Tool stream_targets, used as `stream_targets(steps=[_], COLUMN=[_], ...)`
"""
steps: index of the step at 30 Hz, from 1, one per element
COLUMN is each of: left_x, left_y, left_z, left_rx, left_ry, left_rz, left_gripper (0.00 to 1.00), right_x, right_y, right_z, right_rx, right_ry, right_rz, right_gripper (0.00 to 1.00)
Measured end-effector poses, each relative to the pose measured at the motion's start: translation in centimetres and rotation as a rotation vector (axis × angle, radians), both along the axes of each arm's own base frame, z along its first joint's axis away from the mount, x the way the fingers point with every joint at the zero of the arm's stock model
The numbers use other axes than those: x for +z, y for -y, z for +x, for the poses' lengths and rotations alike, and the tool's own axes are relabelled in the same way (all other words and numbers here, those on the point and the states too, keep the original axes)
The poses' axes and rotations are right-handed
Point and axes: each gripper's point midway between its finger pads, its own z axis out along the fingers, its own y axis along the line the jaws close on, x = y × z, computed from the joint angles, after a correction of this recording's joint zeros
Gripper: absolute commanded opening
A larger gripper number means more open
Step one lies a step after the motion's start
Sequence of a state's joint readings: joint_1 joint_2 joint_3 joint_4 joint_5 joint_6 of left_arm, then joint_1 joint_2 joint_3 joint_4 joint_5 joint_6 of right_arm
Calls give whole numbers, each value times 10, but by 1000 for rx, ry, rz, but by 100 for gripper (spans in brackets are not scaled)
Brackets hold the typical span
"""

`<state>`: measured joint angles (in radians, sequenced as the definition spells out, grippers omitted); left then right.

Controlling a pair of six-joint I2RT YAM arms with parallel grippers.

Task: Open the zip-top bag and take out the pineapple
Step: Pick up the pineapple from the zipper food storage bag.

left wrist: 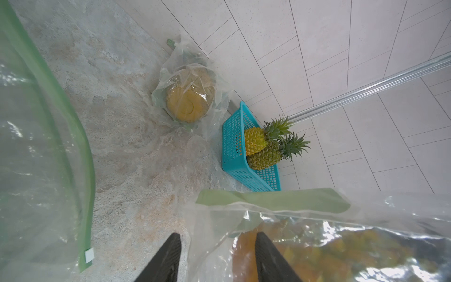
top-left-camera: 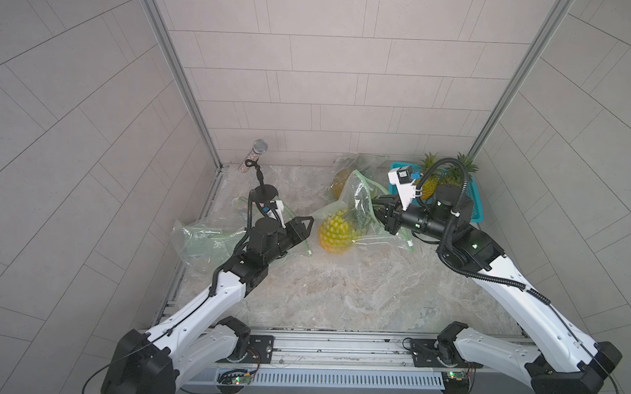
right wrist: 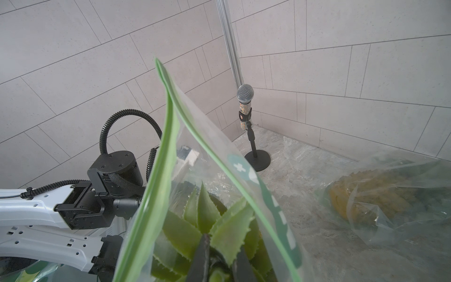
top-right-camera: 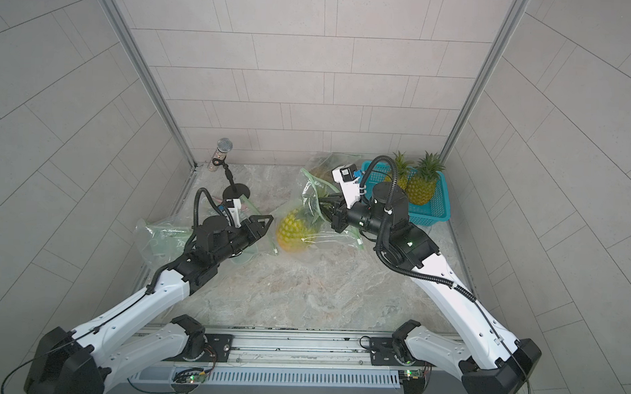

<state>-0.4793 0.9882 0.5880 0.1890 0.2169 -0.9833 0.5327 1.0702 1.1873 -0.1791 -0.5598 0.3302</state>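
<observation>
Clamping the right gripper (top-left-camera: 378, 209) on the pineapple (top-left-camera: 336, 234) crown inside the open zip-top bag (top-left-camera: 357, 190), likely for pulling; poising the left gripper (top-left-camera: 307, 224), jaws apart, for anchoring it.

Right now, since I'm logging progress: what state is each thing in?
bag: mouth open
pineapple: inside bag, on its side
right gripper: shut on pineapple's crown, inside bag
left gripper: open, at bag's edge
far bag: full, seal unclear
basket: holds two pineapples
empty bags: crumpled, by left arm
mic: upright on stand
</observation>
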Motion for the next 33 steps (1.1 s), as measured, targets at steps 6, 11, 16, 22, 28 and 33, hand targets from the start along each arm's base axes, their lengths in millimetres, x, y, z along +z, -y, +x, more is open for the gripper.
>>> stream_targets(steps=[6,11,16,22,28,33], left_x=[-7,-6,-6,-3,-3,-11], left_y=[6,17,19,3,-21,-35], left_z=[1,2,2,-4,-12,-18], left_rx=[-22,-56,-60,-9,49,59], left_ry=[-15,-12,-14,15,60,77], left_rz=[-22,-52,-59,9,142,272], left_gripper=[31,0,0,0,0,0], right_x=[1,1,1,1,5,10], right_y=[0,0,0,1,6,13], right_z=[0,0,0,1,0,-5], right_rx=[-1,-1,-1,-9,-30,-53], right_ry=[-1,-3,-3,2,21,54], right_rz=[4,6,6,2,3,19], right_gripper=[0,0,0,0,0,0])
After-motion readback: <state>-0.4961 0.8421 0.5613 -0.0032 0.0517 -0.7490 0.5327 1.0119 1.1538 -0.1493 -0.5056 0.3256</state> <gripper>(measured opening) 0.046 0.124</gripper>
